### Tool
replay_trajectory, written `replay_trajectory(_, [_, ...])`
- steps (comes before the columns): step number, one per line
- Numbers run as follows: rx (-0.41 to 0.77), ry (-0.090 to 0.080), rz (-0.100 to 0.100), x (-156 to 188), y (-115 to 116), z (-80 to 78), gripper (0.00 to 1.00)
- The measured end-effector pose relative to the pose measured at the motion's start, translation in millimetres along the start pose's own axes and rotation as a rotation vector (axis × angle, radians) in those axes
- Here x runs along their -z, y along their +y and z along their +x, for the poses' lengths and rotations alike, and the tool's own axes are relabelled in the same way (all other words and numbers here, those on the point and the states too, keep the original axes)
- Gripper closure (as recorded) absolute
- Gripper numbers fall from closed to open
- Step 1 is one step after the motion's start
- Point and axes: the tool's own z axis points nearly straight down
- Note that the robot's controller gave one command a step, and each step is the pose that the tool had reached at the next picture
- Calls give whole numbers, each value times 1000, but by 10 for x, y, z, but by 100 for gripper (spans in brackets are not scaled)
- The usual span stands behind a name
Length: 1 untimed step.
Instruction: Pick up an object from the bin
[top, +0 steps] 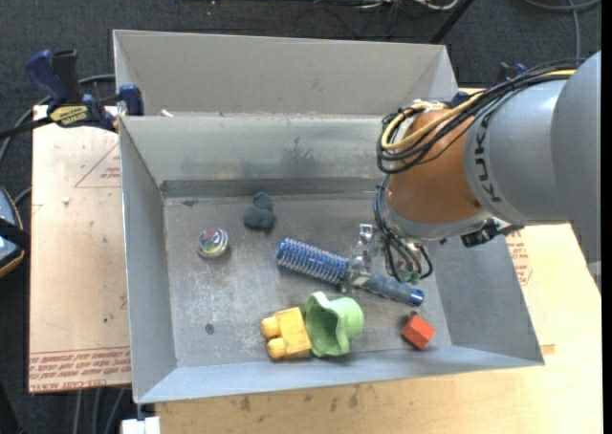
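My gripper [364,252] hangs low over the right half of the bin floor, its fingers down at the handle end of a blue hairbrush [337,270]. The brush lies slanted, its bristled head toward the left and its dark blue handle running to the lower right under the gripper. Whether the fingers are round the handle is hidden by the wrist. A green cup [333,323] lies on its side just below the brush, touching a yellow block [285,334]. A small orange-red cube [417,331] sits to the lower right of the gripper.
A dark grey lump [258,212] rests near the back wall and a small round multicoloured ball [212,244] lies at the left. The arm with its orange cover and cables reaches in from the right, over the bin's right wall.
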Motion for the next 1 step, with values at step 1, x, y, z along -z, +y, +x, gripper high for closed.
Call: replay_trajectory(1, [121,-4,0,1352,-157,-85,100])
